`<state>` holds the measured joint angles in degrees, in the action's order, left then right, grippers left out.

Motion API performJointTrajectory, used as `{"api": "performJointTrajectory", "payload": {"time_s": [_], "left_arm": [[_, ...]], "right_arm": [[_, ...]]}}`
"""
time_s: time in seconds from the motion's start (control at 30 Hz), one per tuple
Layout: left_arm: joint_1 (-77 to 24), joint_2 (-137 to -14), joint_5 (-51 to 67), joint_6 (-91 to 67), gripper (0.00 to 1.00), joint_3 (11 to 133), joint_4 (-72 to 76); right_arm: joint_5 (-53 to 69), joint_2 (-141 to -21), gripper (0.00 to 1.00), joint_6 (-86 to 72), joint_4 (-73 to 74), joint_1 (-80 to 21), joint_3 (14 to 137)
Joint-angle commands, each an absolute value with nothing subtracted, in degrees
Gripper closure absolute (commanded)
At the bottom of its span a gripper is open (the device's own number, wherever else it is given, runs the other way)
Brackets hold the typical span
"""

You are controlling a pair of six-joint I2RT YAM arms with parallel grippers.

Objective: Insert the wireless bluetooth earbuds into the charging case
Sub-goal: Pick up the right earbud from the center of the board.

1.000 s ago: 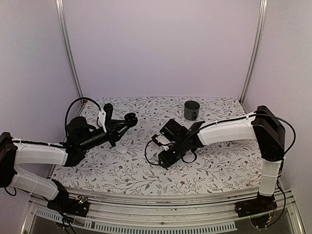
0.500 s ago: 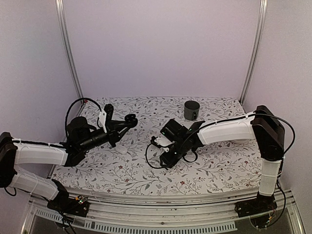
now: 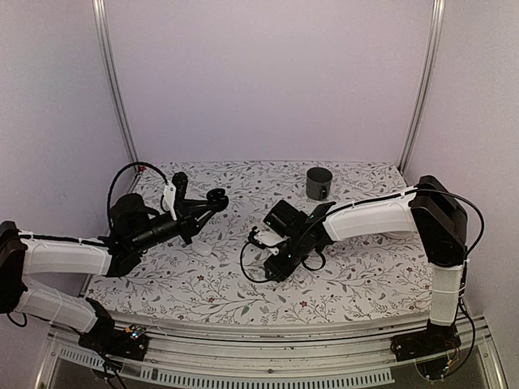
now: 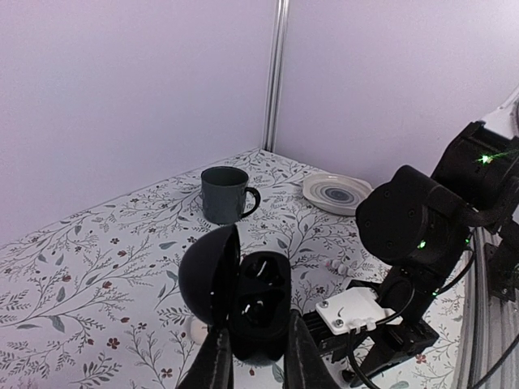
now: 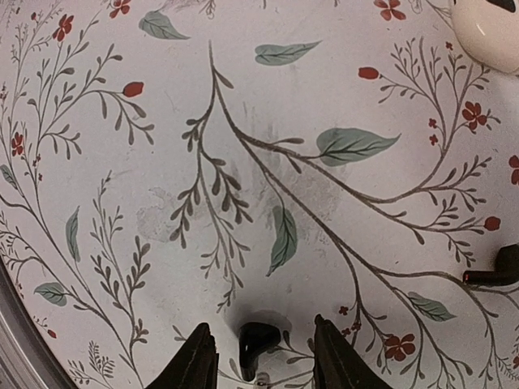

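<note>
Still pinching the charging case (image 4: 259, 301) with the left gripper (image 4: 258, 348), fingers pressed tight on its bottom half. Held up in the air, well to the left of the grey mug (image 3: 319, 183), lid wide open, just like a second ago. No change there.

Down low on the flowery table (image 3: 373, 275) with the right gripper (image 5: 261, 331), in front of the mug and a bit to its left. No farther left of the mug than before. Fingers spread apart on both sides of one tiny black earbud (image 5: 258, 344), with gaps showing, not squeezing it.

Also lying in front of the mug: a white pebble (image 5: 491, 24) and a small black bit (image 5: 499, 274), too cut off to name.
</note>
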<state>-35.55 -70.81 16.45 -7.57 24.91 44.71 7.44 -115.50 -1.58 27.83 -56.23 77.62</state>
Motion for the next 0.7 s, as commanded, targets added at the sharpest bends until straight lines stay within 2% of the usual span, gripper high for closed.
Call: {"api": "performJointTrajectory", "payload": {"time_s": [0.0,0.67], "left_arm": [[-34.9,-69.8,16.4,-7.5,1.00,25.6,44.6],[-34.9,-69.5,15.9,-7.7,1.00,24.8,44.6]], "right_arm": [[7.2,-116.1,0.58,-0.8,28.8,-55.9,78.0],[6.3,-118.2,0.62,-0.6,29.7,-56.7,79.1]]}}
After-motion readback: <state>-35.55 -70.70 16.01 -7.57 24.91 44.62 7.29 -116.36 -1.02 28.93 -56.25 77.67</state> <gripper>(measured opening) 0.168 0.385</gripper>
